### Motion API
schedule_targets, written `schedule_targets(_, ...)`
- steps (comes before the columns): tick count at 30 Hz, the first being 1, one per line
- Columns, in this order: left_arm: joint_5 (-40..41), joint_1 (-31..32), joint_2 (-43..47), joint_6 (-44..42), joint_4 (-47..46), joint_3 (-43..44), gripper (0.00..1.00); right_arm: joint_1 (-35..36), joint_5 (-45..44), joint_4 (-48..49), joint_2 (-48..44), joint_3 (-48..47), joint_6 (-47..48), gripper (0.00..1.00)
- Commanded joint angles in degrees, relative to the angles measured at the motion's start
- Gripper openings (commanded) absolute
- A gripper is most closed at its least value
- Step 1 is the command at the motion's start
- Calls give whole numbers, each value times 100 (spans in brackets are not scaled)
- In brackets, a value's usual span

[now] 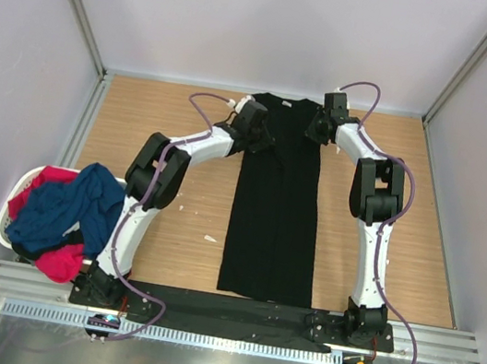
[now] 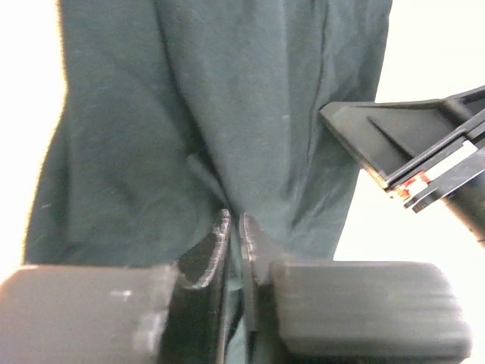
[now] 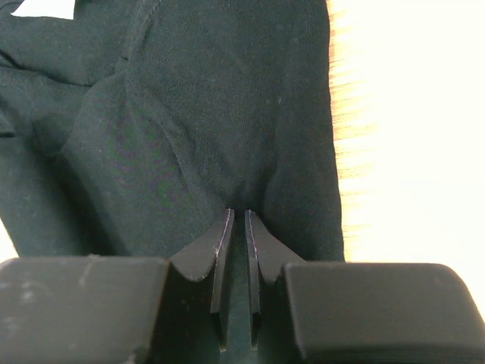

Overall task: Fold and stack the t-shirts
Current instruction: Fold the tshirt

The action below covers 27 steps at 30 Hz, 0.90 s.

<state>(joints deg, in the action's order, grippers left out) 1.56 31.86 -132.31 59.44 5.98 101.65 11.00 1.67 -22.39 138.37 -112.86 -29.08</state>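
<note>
Left arm: base near-left, elbow kinked out left, forearm running up and right over the wooden bench (image 1: 168, 244) to its far end. The left pincer (image 1: 259, 136) is over the far-left corner of the large black cloth t-shirt (image 1: 275, 215), angled inward.

Right arm: rises from its near-right base, elbow high, forearm angled left. The right pincer (image 1: 321, 126) is on the far-right corner of the same shirt. The pincers are near each other, one on each side of the collar end.

Shirt: flat mid-bench as a long narrow strip, sides folded in, collar end far, hem by the arm bases.

Pincer state: the left wrist view shows both fingers (image 2: 208, 254) nearly together with the black cloth behind them, not drawn between them, so it is not clamped on the shirt. Right wrist view: narrow slit, cloth creased into it, clamped near the shirt's right edge.

The navy blue cloth t-shirt (image 1: 67, 204) and the red-pink cloth t-shirt (image 1: 62, 261) are heaped in the white plastic laundry basket (image 1: 2, 231) at the left bench edge, navy on top, spilling over the rim.

Hard to read:
- From above, both pincers' fingertips are covered by their own wrist bodies.
- The shirt's near hem merges with the black base plate (image 1: 231, 309); the edge is not separable.
- The basket is mostly buried and only bits of rim show.
- The wrist views blow the bench out to near white.
- A small white patch (image 3: 45, 7) sits top-left in the right wrist view, cut off by the frame; can't tell what it is.
</note>
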Motion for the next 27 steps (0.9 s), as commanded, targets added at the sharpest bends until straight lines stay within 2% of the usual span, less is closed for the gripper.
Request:
schedule_targets(1, 318, 5, 434, -29, 61, -232, 18, -99, -299, -723, 200, 150, 148, 18)
schedule_targets(2, 318, 13, 478, -29, 70, -294, 33, -99, -308, -740, 208, 150, 148, 18)
schedule_targets(5, 371, 14, 566, -20, 114, -382, 52, -99, -308, -749, 217, 150, 157, 18)
schedule_targets(6, 406, 14, 592, -20, 132, -435, 53, -99, -308, -749, 217, 150, 148, 18)
schedule_targets(10, 582, 5, 628, -64, 132, -444, 53, -107, -317, -749, 217, 141, 148, 18)
schedule_targets(14, 346, -22, 373, -47, 18, -128, 41, -99, -325, -758, 235, 141, 157, 18)
schedule_targets(21, 424, -48, 101, 164, -141, 224, 35, -99, -343, -767, 208, 133, 157, 18)
schedule_targets(27, 389, -92, -14, 472, -167, 189, 30, -99, -334, -793, 226, 106, 175, 18)
